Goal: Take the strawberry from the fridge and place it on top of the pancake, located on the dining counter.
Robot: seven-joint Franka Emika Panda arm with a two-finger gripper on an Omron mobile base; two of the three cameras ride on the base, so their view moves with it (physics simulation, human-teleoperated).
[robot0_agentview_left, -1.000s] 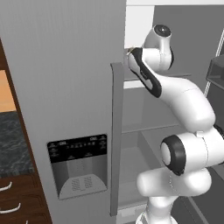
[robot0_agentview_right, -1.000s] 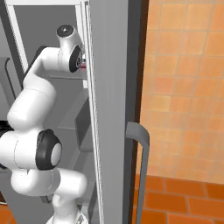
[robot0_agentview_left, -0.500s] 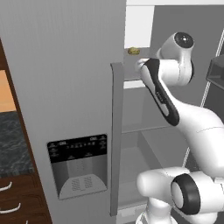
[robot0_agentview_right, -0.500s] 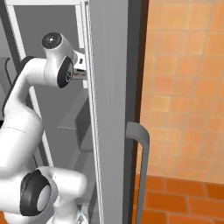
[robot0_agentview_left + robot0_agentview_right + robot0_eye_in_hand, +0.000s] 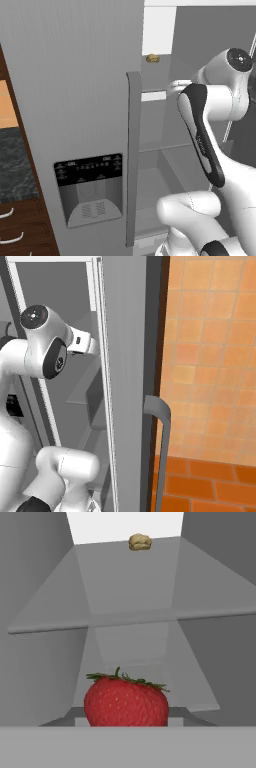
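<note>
The arm has drawn back from the fridge.

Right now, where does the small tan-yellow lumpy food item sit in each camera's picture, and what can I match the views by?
Left base view: the tan lumpy item lies high up, on an inner shelf just right of the fridge door edge.
Right base view: not in this picture.
Hand view: it lies at top centre, at the far end of the grey shelf, above and behind the strawberry.
Shared landmark: that grey inner shelf.
</note>
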